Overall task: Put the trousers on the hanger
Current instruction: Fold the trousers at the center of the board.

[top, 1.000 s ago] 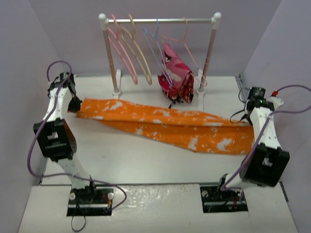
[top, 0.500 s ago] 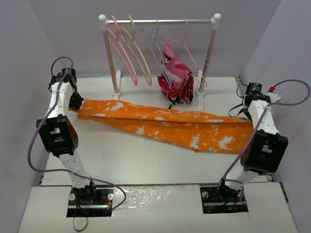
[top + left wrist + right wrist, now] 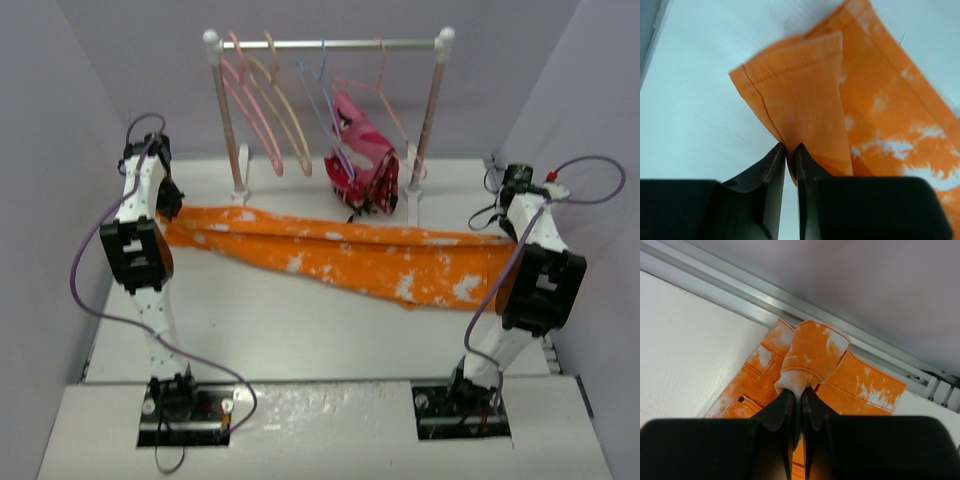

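While both arms stand upright, left tool pinches trousers hem, right tool waistband

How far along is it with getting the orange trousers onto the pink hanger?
Done: the left pincer and right pincer are each shut on one end of the trousers. In hand: the trousers are stretched between them across the table. Left: the hanger hangs on the rail, untouched, with nothing draped on it, so that whole step remains.
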